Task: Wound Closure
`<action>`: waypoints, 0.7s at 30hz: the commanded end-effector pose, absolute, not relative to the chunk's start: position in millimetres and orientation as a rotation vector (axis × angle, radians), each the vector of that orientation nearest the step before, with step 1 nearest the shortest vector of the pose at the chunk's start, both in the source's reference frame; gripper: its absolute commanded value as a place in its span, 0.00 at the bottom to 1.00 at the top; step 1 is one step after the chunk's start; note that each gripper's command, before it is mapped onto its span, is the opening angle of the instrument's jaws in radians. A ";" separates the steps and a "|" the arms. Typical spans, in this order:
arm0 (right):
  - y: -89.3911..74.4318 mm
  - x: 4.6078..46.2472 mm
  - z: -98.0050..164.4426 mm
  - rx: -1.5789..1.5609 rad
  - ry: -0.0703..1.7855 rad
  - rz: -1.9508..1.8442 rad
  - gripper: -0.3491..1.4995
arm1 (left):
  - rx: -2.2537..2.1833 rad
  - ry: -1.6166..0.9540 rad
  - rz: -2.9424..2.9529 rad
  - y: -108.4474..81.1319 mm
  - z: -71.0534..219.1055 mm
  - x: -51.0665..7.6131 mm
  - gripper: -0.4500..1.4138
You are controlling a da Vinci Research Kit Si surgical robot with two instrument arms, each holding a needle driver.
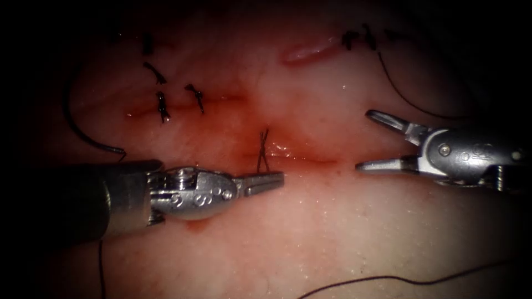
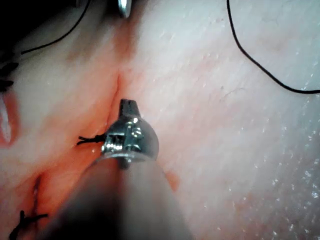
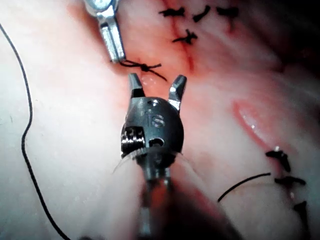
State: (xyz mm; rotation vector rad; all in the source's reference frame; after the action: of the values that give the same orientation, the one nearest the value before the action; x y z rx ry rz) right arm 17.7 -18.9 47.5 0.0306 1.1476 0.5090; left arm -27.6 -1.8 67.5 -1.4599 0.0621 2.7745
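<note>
the left tool (image 1: 265, 182) lies across the tissue (image 1: 343, 238) from the left, its jaws pressed together, the tips right at the lower ends of a small dark stitch (image 1: 264, 149) that crosses the cut (image 1: 310, 159). whether a strand is pinched between them cannot be told from the endoscope; the right wrist view shows that same tool (image 3: 116, 50) with its tip touching the tail of the knotted stitch (image 3: 142, 66), so it looks clamped on thread or at least touching it, not certain. in the left wrist view the tool (image 2: 129, 106) points along the cut (image 2: 118, 85) and the wrist hides the tips' contact; the stitch (image 2: 91, 140) sticks out beside the wrist.

the right tool (image 1: 368, 141) comes from the right with its jaws spread wide and nothing between them, just right of the cut's end. its own wrist view shows the two jaw tips (image 3: 157, 86) apart above the tissue (image 3: 65, 150), close to the stitch but not touching it.

further out, older knotted stitches (image 1: 162, 105) sit toward the tissue's far left, and more (image 1: 357, 40) near its far right beside a pale open slit (image 1: 305, 52). loose thread (image 1: 410, 279) trails along the near edge, another strand (image 1: 407, 97) runs from the far right stitches, and a dark curved arc (image 1: 83, 130) lies at the left; whether that arc is the needle or thread cannot be made out. red fluid (image 1: 233, 124) stains the tissue around the cut.
</note>
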 end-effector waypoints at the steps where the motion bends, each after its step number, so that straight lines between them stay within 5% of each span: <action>1: -19.4 19.7 48.8 0.057 1.193 0.467 0.81 | -1.466 0.060 2.769 -1.3 67.8 -28.0 0.00; 10: -20.9 25.3 52.6 0.044 1.336 0.361 0.78 | -1.501 0.068 2.773 -0.5 67.9 -26.5 0.00; 21: -21.5 30.4 57.2 0.023 1.294 0.320 0.82 | -1.562 0.094 2.820 -0.7 67.8 -25.9 0.00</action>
State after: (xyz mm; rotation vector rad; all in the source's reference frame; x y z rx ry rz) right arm 29.2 -21.9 57.1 0.0256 1.2860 0.3176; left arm -25.2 -1.1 67.3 -1.5757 0.0941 2.8264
